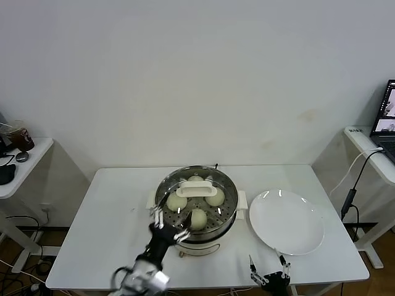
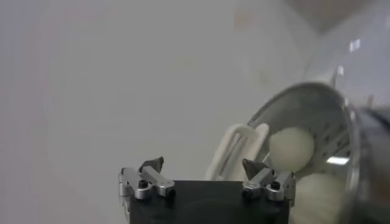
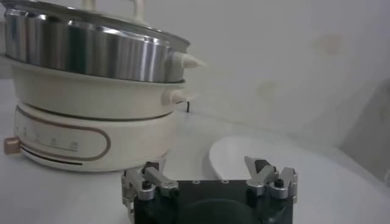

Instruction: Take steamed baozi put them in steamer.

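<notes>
Now, on a white table, the left gripper hangs over the near left rim of the steamer, its fingers spread wide and holding nothing. Just beyond its fingertips, inside the steel pot, lie the buns: one sits right ahead of the gripper toward the pot's near side, one a little farther in on the left, and one farther in on the right. A fourth is partly seen past the others at the back. A glass lid with a white handle rests across the top of the pot, above the buns.

From the left wrist, the white handle stands between the two open fingers, and a pale bun shows just past the right-hand finger, under the curved steel rim.

The right gripper waits low at the table's near edge, well apart from the pot and just in front of a flat white plate. Its fingers are also spread, with nothing between them. From the right wrist, the pot's cream base rises off to one side, and the plate's rim lies just beyond the fingertips.
</notes>
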Tool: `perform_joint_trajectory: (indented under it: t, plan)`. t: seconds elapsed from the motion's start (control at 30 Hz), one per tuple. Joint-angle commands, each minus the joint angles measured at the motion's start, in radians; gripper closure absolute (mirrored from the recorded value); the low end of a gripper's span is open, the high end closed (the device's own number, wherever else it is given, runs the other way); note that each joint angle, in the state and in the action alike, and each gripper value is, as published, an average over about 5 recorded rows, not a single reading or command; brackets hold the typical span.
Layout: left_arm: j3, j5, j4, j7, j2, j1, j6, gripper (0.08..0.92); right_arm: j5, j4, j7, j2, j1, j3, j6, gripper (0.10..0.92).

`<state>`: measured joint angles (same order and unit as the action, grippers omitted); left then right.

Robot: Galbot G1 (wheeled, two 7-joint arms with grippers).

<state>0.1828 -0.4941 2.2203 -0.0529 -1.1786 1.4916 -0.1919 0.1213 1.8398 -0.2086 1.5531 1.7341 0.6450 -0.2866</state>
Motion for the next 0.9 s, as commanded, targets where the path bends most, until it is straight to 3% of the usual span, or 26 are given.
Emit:
perform_joint_trajectory:
  t: [0.03,0.23,0.47,0.9]
  plan:
    - [0.331,0.773,0.011,-0.123,-0.015,0.563,0.53,0.177,-0.089,0.043,-0.019,-0.025,0.026,-0.016,0.054,0.203]
    - [0.304,0.834,-0.158,-0.112,-0.059,0.562,0.582,0.177,-0.17,0.082,-0.005,-0.073,0.073,-0.01,0.106,0.203]
    - [0.334,0.764,-0.234,-0.103,-0.102,0.565,0.719,0.177,-0.19,0.109,0.007,-0.104,0.136,0.002,0.084,0.203]
    - [0.324,0.732,-0.234,-0.101,-0.147,0.536,0.647,0.177,-0.19,0.098,0.008,-0.101,0.147,-0.048,0.048,0.203]
